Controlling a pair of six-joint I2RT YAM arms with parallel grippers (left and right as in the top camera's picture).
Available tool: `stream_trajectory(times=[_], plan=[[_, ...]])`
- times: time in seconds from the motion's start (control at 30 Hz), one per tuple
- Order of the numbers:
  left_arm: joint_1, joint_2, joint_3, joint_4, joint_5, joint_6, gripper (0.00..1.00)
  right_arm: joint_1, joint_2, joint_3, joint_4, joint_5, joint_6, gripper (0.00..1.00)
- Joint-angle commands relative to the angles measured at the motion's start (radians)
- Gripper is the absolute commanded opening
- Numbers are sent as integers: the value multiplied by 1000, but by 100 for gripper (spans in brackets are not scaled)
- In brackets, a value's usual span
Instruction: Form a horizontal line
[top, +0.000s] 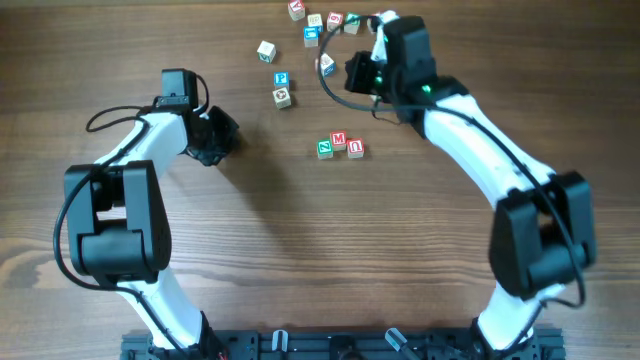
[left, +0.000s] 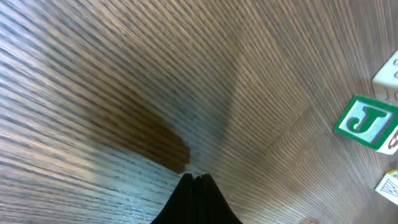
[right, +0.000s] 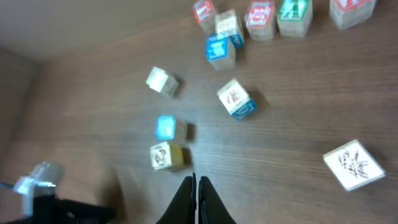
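Three pale cubes sit in a short row at mid-table: a green "N" cube (top: 325, 149), a red "M" cube (top: 338, 140) set slightly farther back, and a red arch-letter cube (top: 355, 148). My left gripper (top: 218, 138) is shut and empty, low over bare wood to the left of the row (left: 196, 178). In the left wrist view a green-lettered cube (left: 365, 122) shows at the right edge, with two cubes cut off beside it. My right gripper (top: 355, 72) is shut and empty, behind the row among the loose cubes (right: 196, 180).
Loose cubes lie at the back: a blue "P" cube (top: 281, 79) (right: 166, 127), a picture cube (top: 283, 96) (right: 165, 155), a white cube (top: 265, 49) (right: 163, 81), a cube by the right gripper (top: 327, 65) and several along the far edge (top: 322, 22). A black cable (top: 335, 92) loops near them.
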Motion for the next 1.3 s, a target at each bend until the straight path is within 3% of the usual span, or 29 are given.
stream_trajectory(times=[0.0,0.03,0.07,0.23,0.33,0.63,1.27], plan=[[2,-3,-6,-4,29,16,20,35,150,155,-123,27,-50,5],[2,-3,-6,-7,29,16,38,40,172,176,-148,35,-51,5],[2,-3,-6,-10,29,16,47,46,196,197,-175,47,-51,4],[2,-3,-6,-45,29,17,51,72,255,204,-229,101,-47,5],[2,-3,-6,-45,29,17,59,83,257,203,-270,117,-48,5],[2,-3,-6,-60,29,17,52,93,258,202,-365,117,-24,5],[2,-3,-6,-74,22,17,54,145,258,201,-428,118,-25,5]])
